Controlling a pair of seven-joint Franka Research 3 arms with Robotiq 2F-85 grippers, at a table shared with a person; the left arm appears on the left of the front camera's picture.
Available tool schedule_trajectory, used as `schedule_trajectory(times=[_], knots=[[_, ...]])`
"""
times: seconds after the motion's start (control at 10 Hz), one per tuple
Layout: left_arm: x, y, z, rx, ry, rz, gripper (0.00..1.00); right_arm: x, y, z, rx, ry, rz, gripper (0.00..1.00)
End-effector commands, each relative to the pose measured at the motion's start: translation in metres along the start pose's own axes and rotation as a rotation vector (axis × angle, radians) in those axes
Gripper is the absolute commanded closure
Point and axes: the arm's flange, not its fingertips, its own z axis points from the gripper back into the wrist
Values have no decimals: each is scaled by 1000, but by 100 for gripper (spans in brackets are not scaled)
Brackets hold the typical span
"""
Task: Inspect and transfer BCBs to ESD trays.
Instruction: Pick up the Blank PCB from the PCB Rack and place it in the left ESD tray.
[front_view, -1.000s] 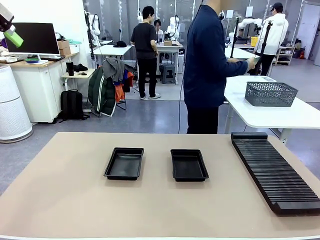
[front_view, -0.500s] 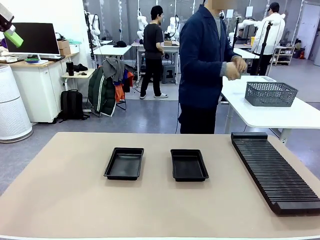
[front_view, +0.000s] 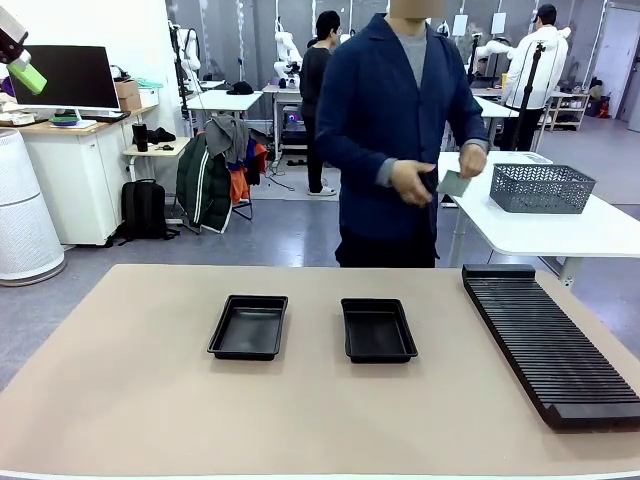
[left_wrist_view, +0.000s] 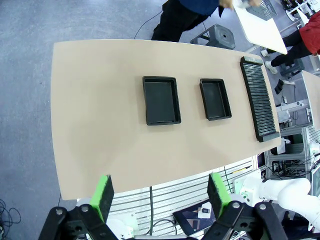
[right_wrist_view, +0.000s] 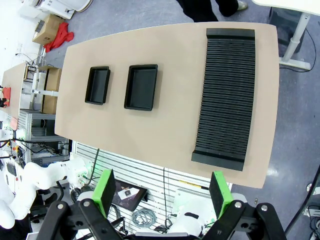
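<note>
Two black ESD trays lie side by side mid-table, the left tray (front_view: 248, 326) and the right tray (front_view: 378, 329), both with bare floors. The person stands at the far edge and holds one small grey-green BCB (front_view: 453, 183) between both hands at waist height. My left gripper (left_wrist_view: 160, 197) hangs open high above the table, looking down on the trays (left_wrist_view: 161, 100) (left_wrist_view: 215, 98); one of its green fingertips (front_view: 27, 77) shows at the front view's top left. My right gripper (right_wrist_view: 162, 192) is also open and high, with the trays (right_wrist_view: 97, 85) (right_wrist_view: 141, 86) far below it.
A long black ribbed rack (front_view: 550, 340) runs along the table's right side. A grey mesh basket (front_view: 541, 187) stands on a white table (front_view: 560, 230) behind the person. Bare tabletop surrounds both trays.
The person has turned from the white side table to face my table and now holds a board in front of the body. Neither gripper has moved.
</note>
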Motion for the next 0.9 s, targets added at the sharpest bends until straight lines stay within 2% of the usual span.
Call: schedule_trajectory(times=[0.0,0.8], knots=[[-2,-1,0,-1,-1,-2,0,-1,0,1,2,-3,1,0],[-2,-1,0,-1,-1,-2,0,-1,0,1,2,-3,1,0]])
